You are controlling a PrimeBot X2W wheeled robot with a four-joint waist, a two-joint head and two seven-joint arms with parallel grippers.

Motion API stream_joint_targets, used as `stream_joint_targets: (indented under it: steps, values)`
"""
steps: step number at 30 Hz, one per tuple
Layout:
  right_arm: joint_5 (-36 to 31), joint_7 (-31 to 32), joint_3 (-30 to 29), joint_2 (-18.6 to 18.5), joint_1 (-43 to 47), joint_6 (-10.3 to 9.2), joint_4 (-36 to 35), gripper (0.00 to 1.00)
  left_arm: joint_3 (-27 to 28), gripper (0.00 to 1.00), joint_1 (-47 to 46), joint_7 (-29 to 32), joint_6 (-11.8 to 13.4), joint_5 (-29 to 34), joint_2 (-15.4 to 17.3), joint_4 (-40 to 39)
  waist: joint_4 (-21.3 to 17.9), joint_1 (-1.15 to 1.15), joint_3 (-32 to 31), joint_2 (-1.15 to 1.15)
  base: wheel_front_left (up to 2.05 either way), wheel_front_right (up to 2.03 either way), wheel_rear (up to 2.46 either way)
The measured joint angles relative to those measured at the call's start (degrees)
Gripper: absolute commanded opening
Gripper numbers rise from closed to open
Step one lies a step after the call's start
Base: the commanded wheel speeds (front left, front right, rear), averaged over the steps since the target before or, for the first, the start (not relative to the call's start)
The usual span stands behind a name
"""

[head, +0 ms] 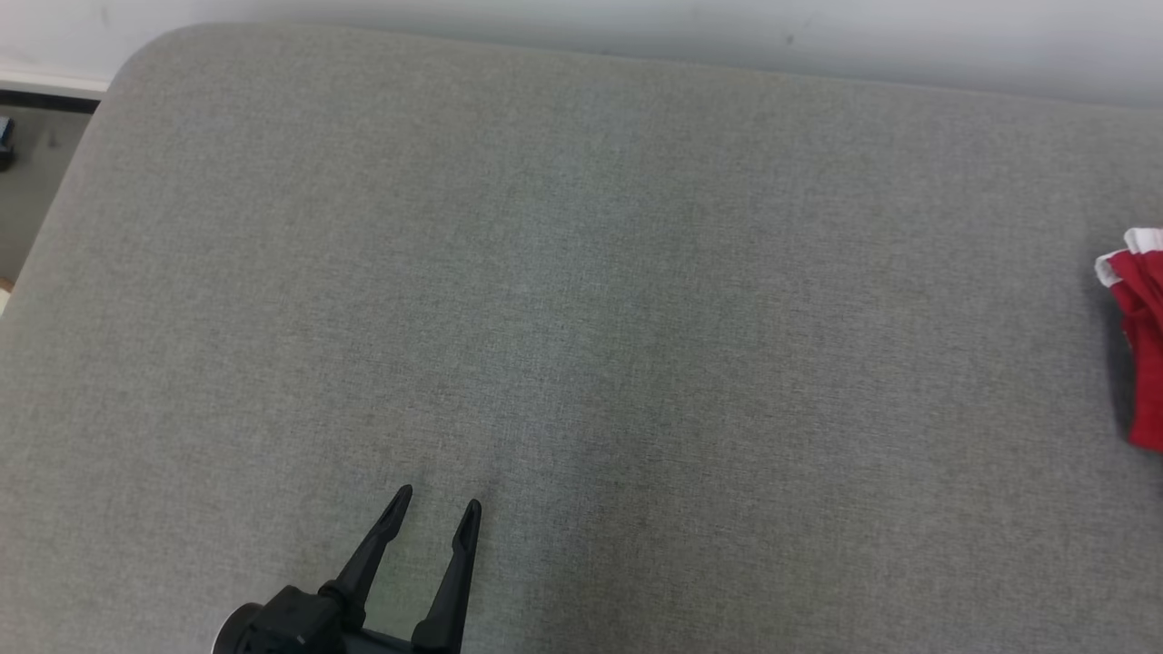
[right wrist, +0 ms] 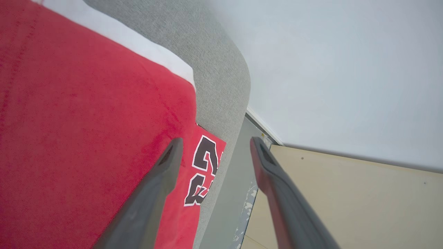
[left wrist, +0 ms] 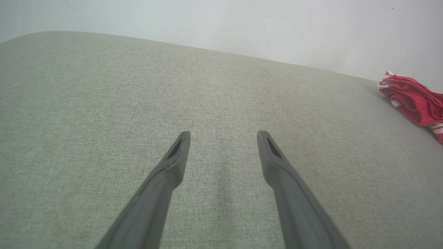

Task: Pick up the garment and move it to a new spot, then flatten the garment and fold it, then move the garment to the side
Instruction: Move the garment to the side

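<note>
The garment [head: 1143, 327] is red with white trim and lies folded at the right edge of the grey cushioned surface [head: 581, 300]. The left wrist view shows the garment [left wrist: 413, 98] as a folded stack at the far right. In the right wrist view the garment [right wrist: 86, 128] fills the left half, with black and white lettering near its edge. My right gripper [right wrist: 214, 143] stands open just above the garment's edge, nothing between its fingers. My left gripper [head: 438, 507] is open and empty over the bare front of the surface, far left of the garment; it shows again as the left gripper [left wrist: 223, 133].
A pale wall [head: 636, 27] runs behind the surface. Grey floor [head: 27, 173] shows past the surface's left corner. Beyond the surface's right edge, the right wrist view shows grey floor [right wrist: 225, 207] and a beige panel [right wrist: 346, 200].
</note>
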Motion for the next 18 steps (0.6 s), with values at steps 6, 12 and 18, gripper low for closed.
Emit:
stream_joint_targets:
  steps: [6,12,18]
  values:
    - [-0.14,0.35,-4.17,6.25,2.24,0.00,-3.10,1.00,0.11,1.00,-0.19,-0.49,0.48,0.24,-0.11,0.30,-1.15,-0.01,-2.24,0.00,0.00,0.00,0.00]
    - [-2.98,-3.10,-16.59,14.79,14.66,0.00,-8.59,1.00,2.01,1.00,0.93,-1.23,2.12,-0.05,-0.80,-0.79,-2.07,-0.01,-6.35,0.00,0.00,0.00,0.00]
    - [-6.46,-9.53,-30.23,27.37,26.71,0.00,-17.67,1.00,4.04,1.00,3.09,-1.51,2.92,-0.93,-1.47,-0.53,-2.96,-0.01,-11.30,-0.02,0.00,0.00,0.00]
